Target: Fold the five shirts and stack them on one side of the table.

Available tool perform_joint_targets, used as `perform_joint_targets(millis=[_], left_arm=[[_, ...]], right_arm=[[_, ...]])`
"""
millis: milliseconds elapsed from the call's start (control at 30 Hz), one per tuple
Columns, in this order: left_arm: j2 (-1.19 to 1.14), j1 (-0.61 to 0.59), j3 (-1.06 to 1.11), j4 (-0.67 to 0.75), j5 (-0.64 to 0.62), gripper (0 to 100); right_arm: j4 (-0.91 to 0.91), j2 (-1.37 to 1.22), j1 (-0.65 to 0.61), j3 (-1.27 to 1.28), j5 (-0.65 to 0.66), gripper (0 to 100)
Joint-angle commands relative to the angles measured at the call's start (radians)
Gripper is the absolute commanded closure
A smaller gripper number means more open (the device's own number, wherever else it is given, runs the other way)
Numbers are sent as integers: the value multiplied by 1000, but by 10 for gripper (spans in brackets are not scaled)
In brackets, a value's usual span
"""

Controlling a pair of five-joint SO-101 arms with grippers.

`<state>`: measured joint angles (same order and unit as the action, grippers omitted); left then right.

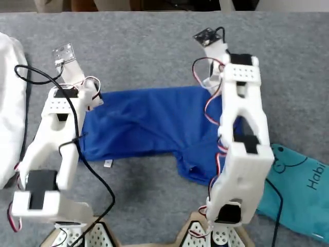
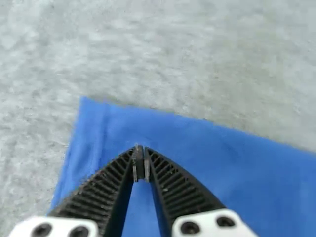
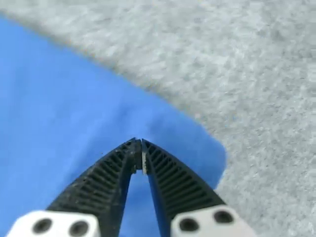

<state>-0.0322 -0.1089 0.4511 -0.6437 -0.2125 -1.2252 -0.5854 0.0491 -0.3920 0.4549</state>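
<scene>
Robotics lab bench, grey felt tabletop [image 1: 149, 46], wired white robot arm [image 1: 242, 113]

1. the blue shirt [image 1: 149, 123] lies partly under both arms; the right arm [image 1: 241, 134] hides its right end.
2. a white cloth [image 1: 10, 103] is cut off by the high view's left edge.
3. a teal cloth [image 1: 298, 190] runs off the right edge.
4. a white tag [image 1: 108, 163] beside the blue shirt's near hem is too small to identify.
5. neither the left gripper [image 2: 139, 165] nor right gripper [image 3: 138, 155] pinches cloth.
</scene>
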Motion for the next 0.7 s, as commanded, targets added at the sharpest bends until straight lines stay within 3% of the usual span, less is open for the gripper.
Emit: perform_joint_targets(millis=[0,167,367,667], left_arm=[[-97,-60,-92,60,-35,980],[-321,-87,-311,-48,-37,980],[-501,-100,-594,-273,-32,981],[-506,-107,-678,-334,8,981]], right_arm=[[-52,-104,50,-209,-3,992],[-83,-309,105,-360,44,992],[-224,-483,110,-654,71,992],[-439,-602,85,-1043,68,993]])
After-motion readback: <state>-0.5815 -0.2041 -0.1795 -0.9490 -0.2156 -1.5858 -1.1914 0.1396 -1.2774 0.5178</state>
